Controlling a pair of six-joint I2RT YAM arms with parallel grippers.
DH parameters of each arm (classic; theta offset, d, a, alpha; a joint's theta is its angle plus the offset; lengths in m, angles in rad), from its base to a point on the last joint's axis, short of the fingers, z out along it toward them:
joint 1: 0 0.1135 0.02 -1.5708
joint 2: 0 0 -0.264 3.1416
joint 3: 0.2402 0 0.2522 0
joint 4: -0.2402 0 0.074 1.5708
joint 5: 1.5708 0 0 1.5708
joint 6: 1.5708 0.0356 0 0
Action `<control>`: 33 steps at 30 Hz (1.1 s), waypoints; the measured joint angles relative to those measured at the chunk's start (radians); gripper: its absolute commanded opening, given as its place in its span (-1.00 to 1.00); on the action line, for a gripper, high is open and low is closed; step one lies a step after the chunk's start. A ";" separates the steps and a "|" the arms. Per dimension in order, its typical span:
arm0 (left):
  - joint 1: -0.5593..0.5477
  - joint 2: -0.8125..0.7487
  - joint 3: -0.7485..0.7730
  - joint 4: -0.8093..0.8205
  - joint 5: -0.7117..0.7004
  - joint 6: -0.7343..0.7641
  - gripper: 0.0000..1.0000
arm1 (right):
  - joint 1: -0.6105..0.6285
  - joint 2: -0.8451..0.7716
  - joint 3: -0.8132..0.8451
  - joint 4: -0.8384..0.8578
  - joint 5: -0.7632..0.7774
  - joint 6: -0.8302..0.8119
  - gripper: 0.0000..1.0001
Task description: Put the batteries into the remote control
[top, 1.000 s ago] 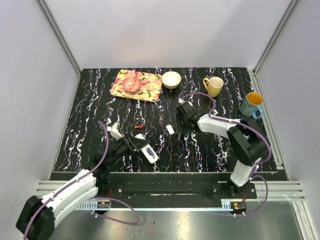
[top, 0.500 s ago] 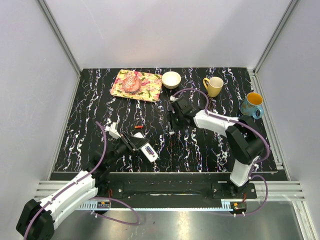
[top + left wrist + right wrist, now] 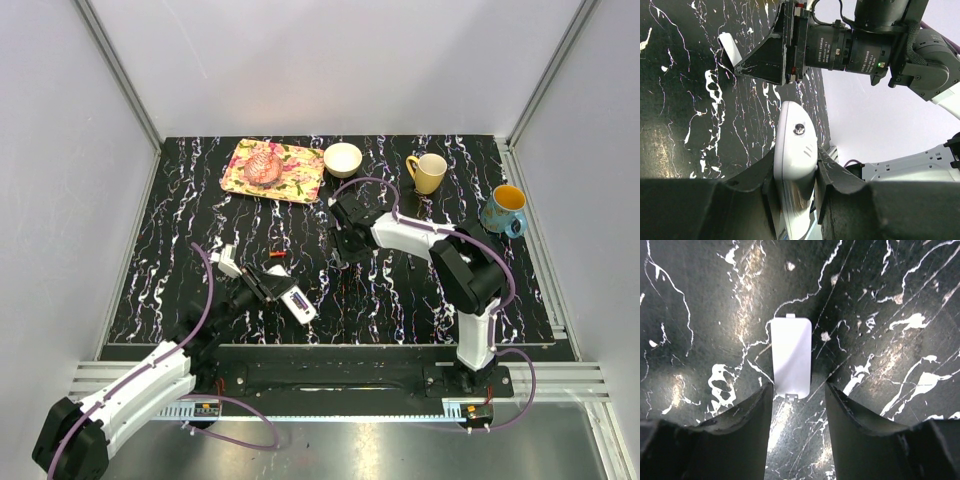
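Observation:
My left gripper [image 3: 281, 293] is shut on the white remote control [image 3: 299, 306] near the table's front; in the left wrist view the remote [image 3: 796, 135] stands pinched between the fingers [image 3: 837, 172]. A reddish-orange battery [image 3: 277, 256] lies on the table just beyond it. My right gripper [image 3: 345, 244] is open and low over the small flat white cover piece [image 3: 791, 358], which lies on the table between and just ahead of its fingers [image 3: 747, 412]. The cover also shows in the left wrist view [image 3: 728, 47]. A small dark battery lies on the table to the right of my right gripper.
At the back stand a floral tray [image 3: 296, 178] bearing a pink thing, a white bowl [image 3: 343, 159], a yellow mug [image 3: 428, 172] and a blue mug [image 3: 503, 208] at the right. A white part [image 3: 228, 262] sits beside the left wrist.
My right gripper has swung left and a little farther back, from right of the cover piece to directly over it. The left arm and the remote have stayed still.

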 measured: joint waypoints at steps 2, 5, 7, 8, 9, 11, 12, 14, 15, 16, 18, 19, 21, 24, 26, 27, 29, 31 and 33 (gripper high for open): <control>0.000 0.004 0.000 0.000 0.000 0.000 -1.00 | 0.000 0.006 0.004 -0.007 0.006 -0.006 0.00; 0.000 0.006 0.000 0.000 0.000 0.000 -1.00 | 0.000 0.009 0.007 -0.011 0.010 -0.013 -0.05; 0.000 0.006 0.000 0.000 0.000 0.000 -1.00 | 0.001 0.010 0.007 -0.012 0.014 -0.018 -0.07; 0.000 0.006 0.000 0.000 0.000 0.000 -1.00 | 0.002 0.010 0.007 -0.013 0.015 -0.020 -0.08; 0.000 0.006 0.000 0.000 0.000 0.000 -1.00 | 0.003 0.011 0.009 -0.014 0.016 -0.024 -0.15; 0.000 0.007 0.000 0.000 0.000 0.000 -1.00 | 0.005 0.016 0.015 -0.021 0.021 -0.032 -0.29; 0.000 0.009 0.000 0.001 0.000 0.000 -1.00 | 0.006 0.018 0.018 -0.024 0.023 -0.034 -0.45; 0.000 0.011 0.000 0.000 0.000 0.000 -1.00 | 0.008 0.022 0.023 -0.026 0.027 -0.040 -0.60; 0.000 0.011 0.000 0.000 0.000 0.000 -1.00 | 0.008 0.023 0.024 -0.026 0.029 -0.043 -0.71; 0.000 0.011 0.000 0.001 0.000 0.000 -1.00 | 0.009 0.023 0.025 -0.026 0.031 -0.043 -0.76; 0.000 0.011 0.000 0.000 0.000 0.000 -1.00 | 0.010 0.020 0.038 -0.025 0.030 -0.043 -0.88; 0.000 0.010 0.000 0.000 0.000 0.000 -1.00 | 0.012 0.016 0.045 -0.021 0.030 -0.043 -1.00; 0.000 0.010 0.000 0.000 0.000 0.000 -1.00 | 0.015 0.010 0.048 -0.016 0.032 -0.043 -1.00; 0.000 0.016 0.000 0.002 -0.002 0.000 -1.00 | 0.018 -0.013 0.033 -0.014 0.042 -0.036 -1.00; 0.000 0.035 0.002 0.007 -0.002 0.000 -1.00 | 0.020 -0.040 0.009 -0.021 0.053 -0.034 -1.00; 0.000 0.048 0.007 0.008 -0.001 0.001 -1.00 | 0.020 -0.050 -0.002 -0.027 0.060 -0.034 -1.00; 0.000 0.083 0.020 0.016 0.000 0.001 -1.00 | 0.020 -0.053 -0.012 -0.033 0.072 -0.033 -1.00; 0.000 0.114 0.028 0.032 0.004 0.001 -1.00 | 0.021 -0.052 -0.014 -0.034 0.076 -0.029 -1.00; 0.000 0.126 0.031 0.039 0.007 0.000 -1.00 | 0.021 -0.050 -0.014 -0.034 0.076 -0.024 -1.00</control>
